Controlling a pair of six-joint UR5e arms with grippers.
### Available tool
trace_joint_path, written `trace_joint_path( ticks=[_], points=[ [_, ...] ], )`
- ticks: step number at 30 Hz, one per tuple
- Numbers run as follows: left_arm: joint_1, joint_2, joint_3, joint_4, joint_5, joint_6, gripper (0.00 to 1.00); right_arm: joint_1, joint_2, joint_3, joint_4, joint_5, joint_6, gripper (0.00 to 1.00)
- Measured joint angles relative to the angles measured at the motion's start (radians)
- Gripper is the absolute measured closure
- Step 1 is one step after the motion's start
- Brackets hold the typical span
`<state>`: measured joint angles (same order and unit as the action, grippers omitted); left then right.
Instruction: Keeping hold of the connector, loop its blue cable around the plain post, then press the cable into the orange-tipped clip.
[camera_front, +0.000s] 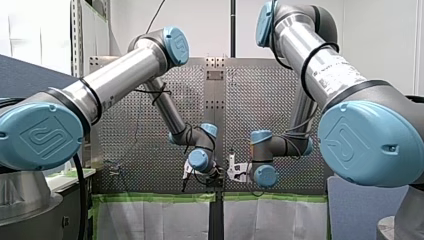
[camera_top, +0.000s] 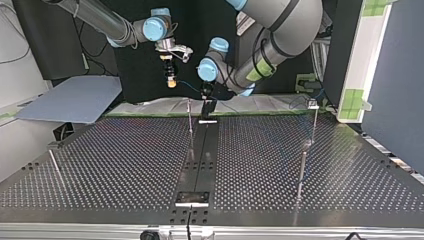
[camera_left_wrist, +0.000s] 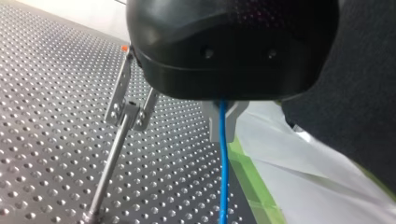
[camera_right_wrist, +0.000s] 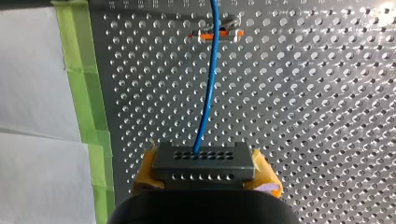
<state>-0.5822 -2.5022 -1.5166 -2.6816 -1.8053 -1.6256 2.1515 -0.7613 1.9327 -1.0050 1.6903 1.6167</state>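
Right jaws clamping connector (camera_right_wrist: 201, 163), blue cable (camera_right_wrist: 208, 79) crossing orange-tipped clip (camera_right_wrist: 219, 34), near taped edge (camera_right_wrist: 86, 107).

Connector (camera_right_wrist: 204, 164) btwn right gripper (camera_right_wrist: 205, 176) jaws; cable (camera_right_wrist: 208, 93) runs ahead past clip (camera_right_wrist: 220, 34), then btwn left gripper (camera_left_wrist: 223, 120) jaws.

Room light is falling evenly on the perforated table (camera_top: 300, 150), and its holes are glinting toward the far edge in the top view. The space behind that edge is lying in deep shadow. In the right wrist view, glare is flaring off the holes in the upper right corner.
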Motion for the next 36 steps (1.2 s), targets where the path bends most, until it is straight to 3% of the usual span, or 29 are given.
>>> trace_joint_path(
  ticks=[5,10,13,22,30,36],
  points=[
    [-0.022,0.000,-0.007,0.040,-0.047,0.000,1.00,-0.002,0.024,0.000,-0.009,0.010,-0.009,0.98],
    [-0.039,0.000,-0.007,0.081,-0.091,-0.018,1.00,-0.007,0.064,-0.015,-0.033,0.007,-0.005,0.98],
    [-0.047,0.000,-0.007,0.106,-0.106,-0.038,1.00,-0.013,0.072,-0.036,-0.021,0.004,-0.007,0.98],
    [-0.064,-0.001,-0.006,0.182,-0.126,-0.055,1.00,-0.042,0.076,-0.093,0.031,-0.003,-0.021,0.98],
    [-0.074,-0.001,-0.006,0.236,-0.188,-0.033,1.00,-0.063,0.076,-0.106,0.034,-0.020,-0.029,0.98],
    [-0.077,-0.001,-0.006,0.261,-0.204,-0.034,1.00,-0.083,0.076,-0.116,0.034,-0.040,-0.033,0.98]
  ],
)
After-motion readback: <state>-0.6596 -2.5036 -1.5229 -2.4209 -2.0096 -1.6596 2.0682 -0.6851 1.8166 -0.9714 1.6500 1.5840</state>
